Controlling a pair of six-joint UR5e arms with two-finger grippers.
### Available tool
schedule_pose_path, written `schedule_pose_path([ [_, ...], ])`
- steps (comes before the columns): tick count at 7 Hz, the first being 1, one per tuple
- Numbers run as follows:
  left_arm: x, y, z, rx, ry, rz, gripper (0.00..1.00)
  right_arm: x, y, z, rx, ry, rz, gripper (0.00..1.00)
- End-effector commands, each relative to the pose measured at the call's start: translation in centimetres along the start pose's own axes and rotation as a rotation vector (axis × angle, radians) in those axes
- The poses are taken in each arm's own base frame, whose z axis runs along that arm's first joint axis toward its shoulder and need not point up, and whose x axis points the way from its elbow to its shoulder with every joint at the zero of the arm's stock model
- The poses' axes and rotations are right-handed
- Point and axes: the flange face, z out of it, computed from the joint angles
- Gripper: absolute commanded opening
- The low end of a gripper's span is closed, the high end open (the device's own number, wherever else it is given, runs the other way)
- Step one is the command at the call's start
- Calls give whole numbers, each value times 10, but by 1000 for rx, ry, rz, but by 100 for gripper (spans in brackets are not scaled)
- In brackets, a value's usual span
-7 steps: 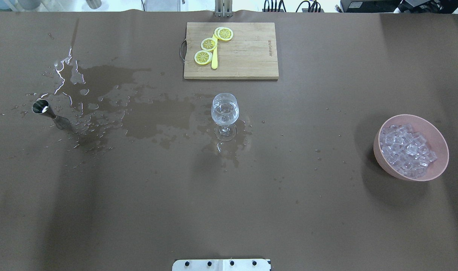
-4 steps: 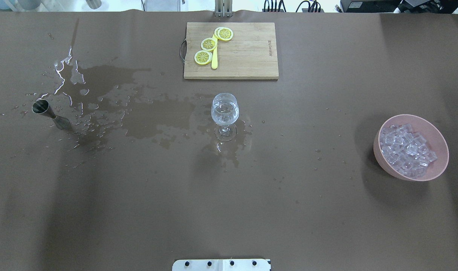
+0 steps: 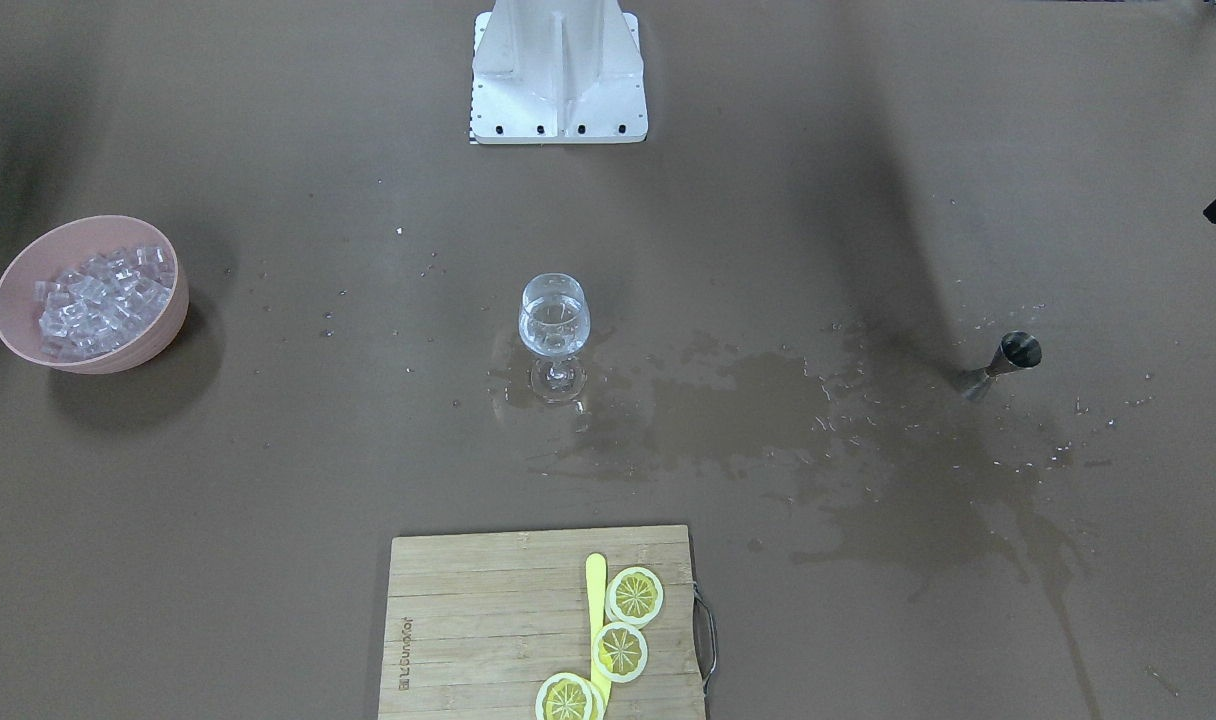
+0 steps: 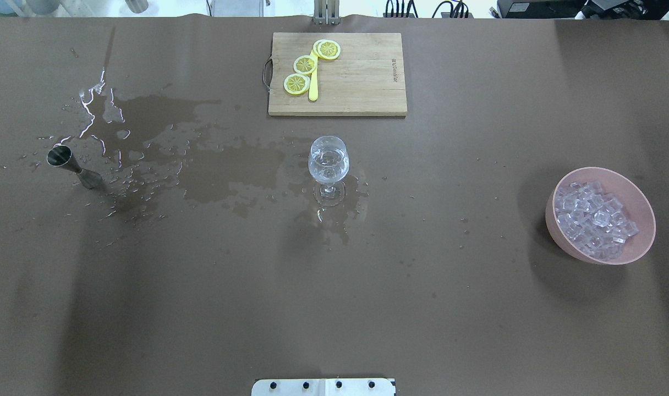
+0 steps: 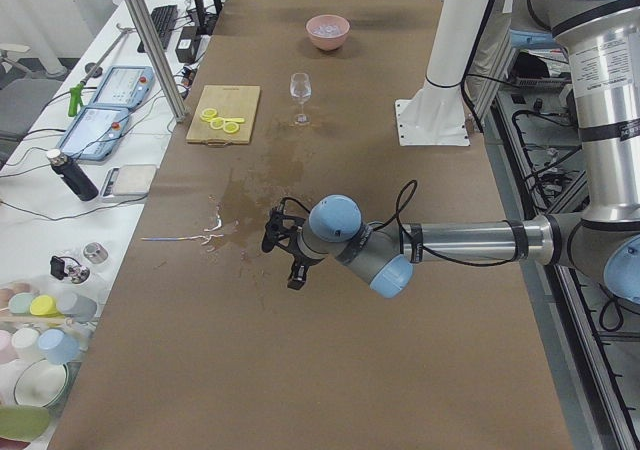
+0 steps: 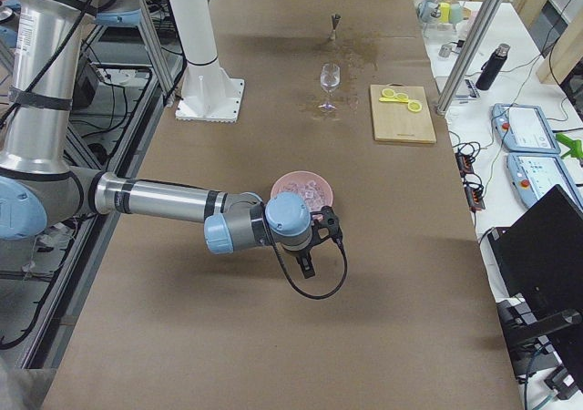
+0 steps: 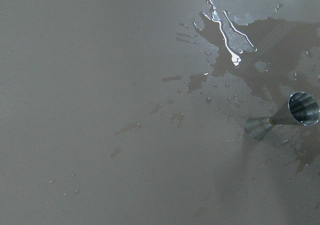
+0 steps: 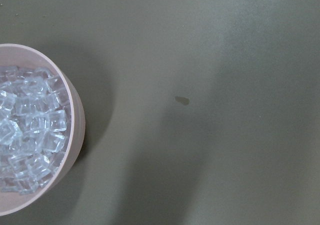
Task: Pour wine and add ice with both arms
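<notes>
A stemmed wine glass stands mid-table with a small amount of clear wine in it. A pink bowl at the right holds many clear ice cubes; it also shows in the right wrist view. A steel jigger stands at the left among spilled liquid, and shows in the left wrist view. My left gripper hangs above the table short of the jigger. My right gripper hangs just short of the bowl. Both are open.
A wooden cutting board at the far middle carries three lemon slices and a yellow stick. A wide wet patch runs from the jigger to the glass. The white pedestal stands at the near edge.
</notes>
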Motion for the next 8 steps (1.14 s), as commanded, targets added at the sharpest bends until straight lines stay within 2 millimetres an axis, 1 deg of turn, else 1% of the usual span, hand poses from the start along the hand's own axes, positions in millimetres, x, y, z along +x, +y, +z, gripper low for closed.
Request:
schedule_pose_path([
  [1, 40, -19, 37, 38, 5, -9, 97, 0, 0, 1, 0, -4, 21, 100],
  [2, 36, -21, 61, 68, -4, 37, 97, -3, -2, -1, 6, -11, 43, 100],
  [3, 34, -18, 71, 111, 0, 84, 97, -6, -9, 2, -2, -5, 86, 100],
  [4, 39, -20, 73, 143, 12, 81, 96, -11, -12, 8, -14, -10, 79, 100],
  [5, 59, -30, 91, 154, 17, 52, 97, -14, -14, 9, -15, -13, 73, 100],
  [6, 72, -22, 110, 197, -16, 94, 97, -19, -17, 12, -8, -11, 40, 100],
  [7, 86, -16, 120, 199, 7, 91, 98, -20, -17, 15, -14, -7, 35, 100],
  [8, 100, -8, 133, 189, 25, 27, 98, -19, -16, 18, -19, -7, 37, 100],
])
